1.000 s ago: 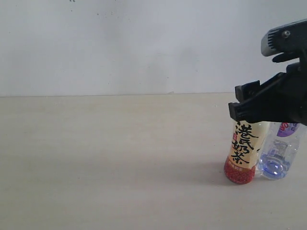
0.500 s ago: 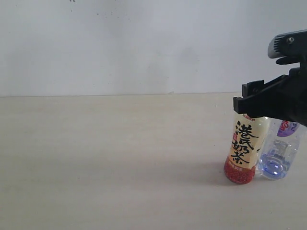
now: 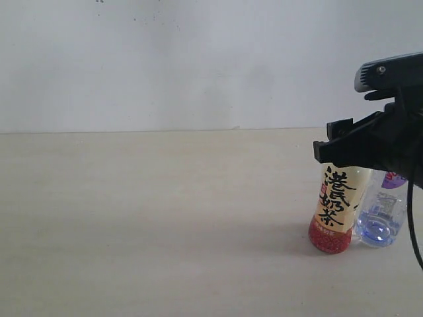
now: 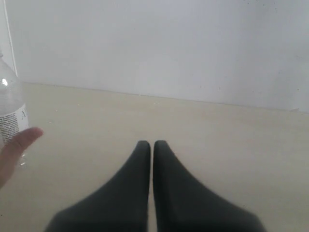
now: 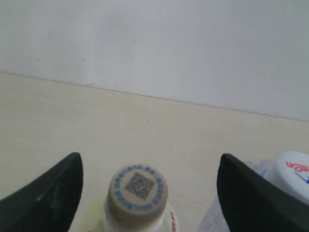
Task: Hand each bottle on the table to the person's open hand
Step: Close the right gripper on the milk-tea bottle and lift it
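Overhead, the right gripper [image 5: 149,162] hangs with its black fingers [image 5: 53,193] spread wide on either side of the beige cap [image 5: 138,189] of the cream-yellow milk-tea bottle [image 3: 337,205], gripping nothing. That bottle stands upright on the beige table [image 3: 165,218], at about four o'clock in the exterior view. The clear bottle with the purple-red label [image 3: 383,221] stands right against it at its three o'clock. The left gripper [image 4: 152,145] is pressed closed and empty above bare table. A person's hand [image 4: 13,153] shows at the frame edge, thumb against a clear white-labelled bottle [image 4: 8,108].
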Controlling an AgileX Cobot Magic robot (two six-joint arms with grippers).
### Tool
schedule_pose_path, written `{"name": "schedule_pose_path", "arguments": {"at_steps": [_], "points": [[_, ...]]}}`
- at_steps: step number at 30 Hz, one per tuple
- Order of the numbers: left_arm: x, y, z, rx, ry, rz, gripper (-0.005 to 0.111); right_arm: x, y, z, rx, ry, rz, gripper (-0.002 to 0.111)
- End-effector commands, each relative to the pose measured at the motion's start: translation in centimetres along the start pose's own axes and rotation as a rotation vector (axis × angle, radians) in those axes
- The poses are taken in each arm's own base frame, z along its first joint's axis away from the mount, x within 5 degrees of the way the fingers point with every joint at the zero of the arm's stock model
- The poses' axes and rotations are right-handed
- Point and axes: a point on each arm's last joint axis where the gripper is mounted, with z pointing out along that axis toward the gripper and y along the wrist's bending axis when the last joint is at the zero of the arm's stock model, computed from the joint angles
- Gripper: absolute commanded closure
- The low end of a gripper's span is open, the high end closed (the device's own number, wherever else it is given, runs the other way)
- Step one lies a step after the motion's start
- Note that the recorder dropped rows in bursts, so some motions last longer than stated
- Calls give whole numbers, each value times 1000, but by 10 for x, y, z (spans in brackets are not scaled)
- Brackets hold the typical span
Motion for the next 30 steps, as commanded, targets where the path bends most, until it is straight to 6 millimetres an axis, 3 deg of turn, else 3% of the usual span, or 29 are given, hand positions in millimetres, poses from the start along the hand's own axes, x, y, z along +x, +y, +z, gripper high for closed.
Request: {"name": "schedule_pose_path", "arguments": {"at_steps": [1, 30], "points": [[-1, 0, 0, -3, -7, 3, 103, -1, -1, 3, 18, -25, -3, 36], [-1, 0, 0, -3, -7, 3, 103, 18, 4, 23, 55, 17, 59, 41]]}}
